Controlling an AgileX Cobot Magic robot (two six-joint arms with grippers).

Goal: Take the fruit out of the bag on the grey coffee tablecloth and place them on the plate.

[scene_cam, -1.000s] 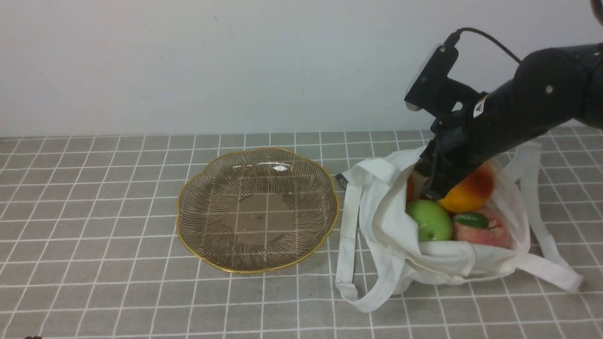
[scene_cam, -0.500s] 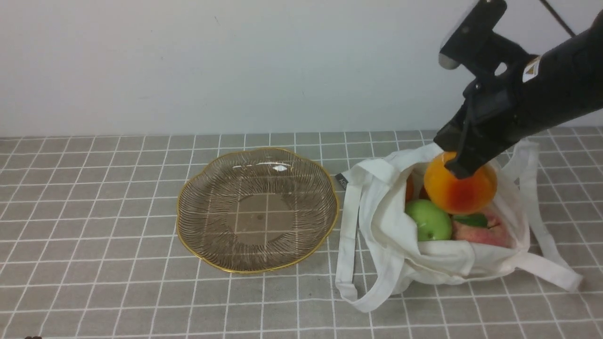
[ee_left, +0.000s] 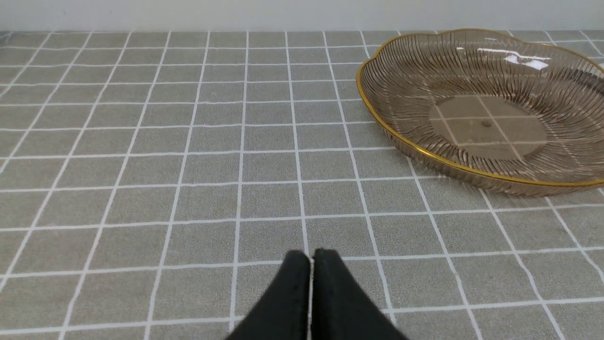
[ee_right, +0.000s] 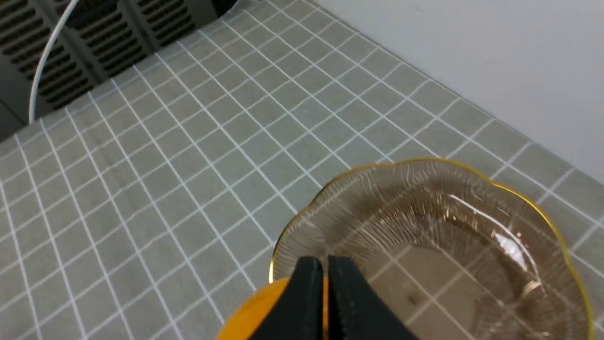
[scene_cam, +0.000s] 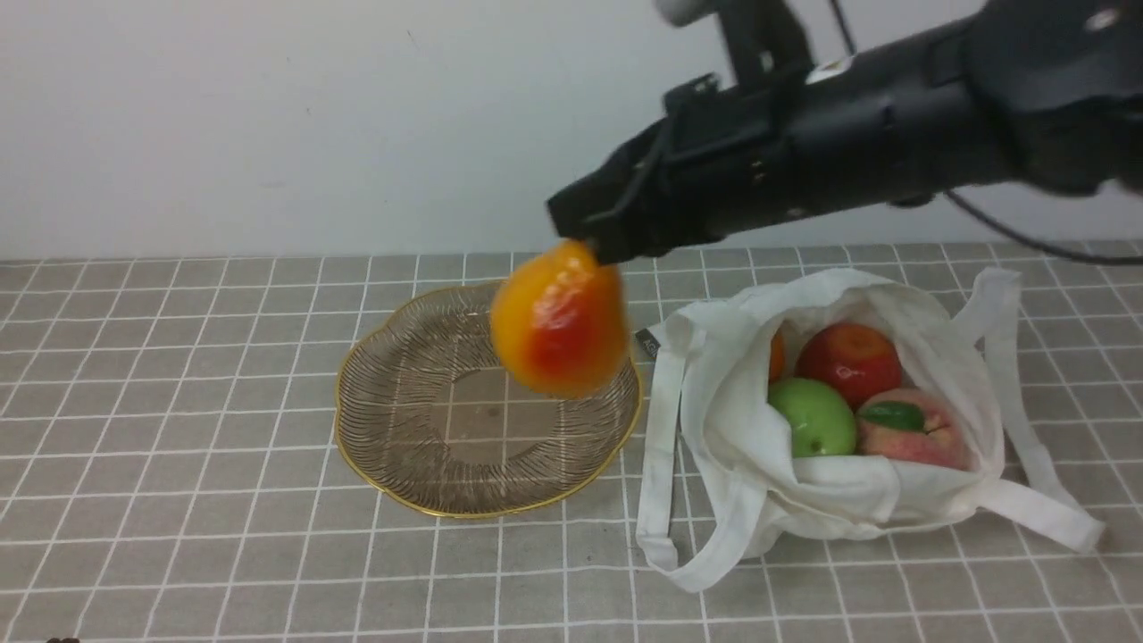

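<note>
My right gripper is shut on the top of an orange-yellow pear with a red blush, and the pear hangs above the far right part of the plate. In the right wrist view the gripper pinches the pear over the plate's rim. The white bag lies open on the grey coffee tablecloth, right of the plate. Inside it are a red apple, a green apple, a peach and a small orange. My left gripper is shut and empty, low over the cloth, with the plate ahead of it.
The bag's long straps trail on the cloth toward the front, close to the plate's right edge. Another strap lies at the far right. A pale wall stands behind the table.
My right gripper lifted the pear out of the bag and swung it left, from above the bag to over the plate. The red apple in the bag is now uncovered.
</note>
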